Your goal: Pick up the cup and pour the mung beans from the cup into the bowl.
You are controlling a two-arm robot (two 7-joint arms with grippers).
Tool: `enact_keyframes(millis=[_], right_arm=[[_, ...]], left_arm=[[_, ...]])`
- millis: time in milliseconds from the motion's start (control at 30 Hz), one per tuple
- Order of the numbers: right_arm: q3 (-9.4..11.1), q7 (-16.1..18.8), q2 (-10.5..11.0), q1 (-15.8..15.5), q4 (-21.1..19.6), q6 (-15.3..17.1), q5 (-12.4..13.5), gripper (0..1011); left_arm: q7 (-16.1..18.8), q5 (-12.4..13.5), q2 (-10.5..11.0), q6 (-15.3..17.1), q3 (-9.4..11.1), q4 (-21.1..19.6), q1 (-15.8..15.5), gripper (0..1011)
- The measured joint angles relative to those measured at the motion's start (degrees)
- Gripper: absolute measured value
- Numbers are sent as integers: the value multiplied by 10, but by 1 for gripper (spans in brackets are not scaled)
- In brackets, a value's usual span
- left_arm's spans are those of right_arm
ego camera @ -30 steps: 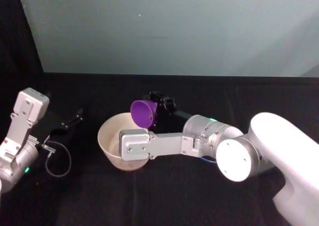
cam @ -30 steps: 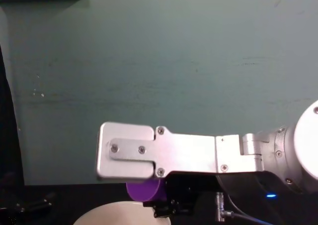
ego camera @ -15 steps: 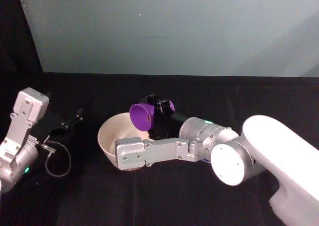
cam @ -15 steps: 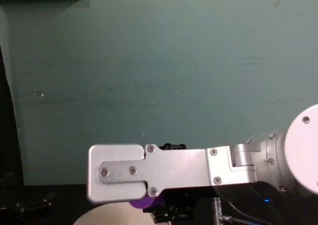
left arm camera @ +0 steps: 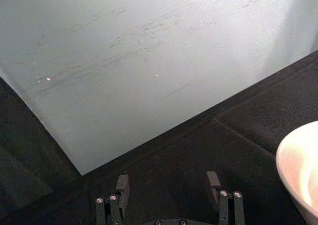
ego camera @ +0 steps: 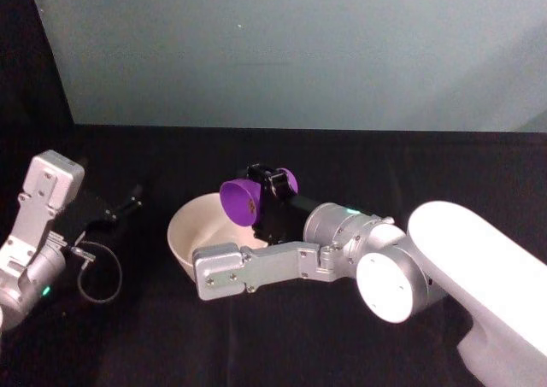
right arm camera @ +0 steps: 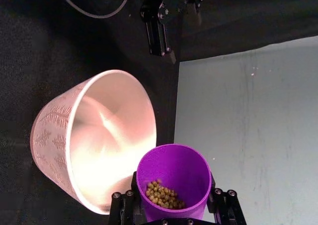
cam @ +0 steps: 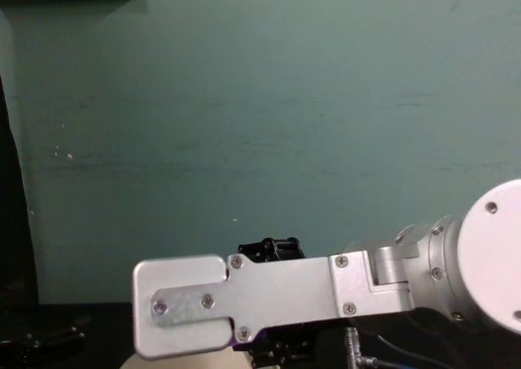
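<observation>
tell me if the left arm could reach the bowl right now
Probably yes: the left claw sits open left of the bowl, with only black cloth between them. The right arm, holding the cup, crowds only the bowl's front and right side.

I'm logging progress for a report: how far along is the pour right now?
Done: the right gripper holds the cup lifted beside the bowl, tipped toward it. In hand: the tilt; the mung beans sit inside the cup, none in the bowl. Left: tipping further until they spill. The left gripper is parked open, left of the bowl.
</observation>
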Motion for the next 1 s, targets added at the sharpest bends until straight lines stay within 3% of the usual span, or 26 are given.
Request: enact_keyframes(millis=[1000], right_arm=[[-28,12,4,13,-4,-2,-71,726]], left_arm=[[0,0,0,0,0,0,0,1011]])
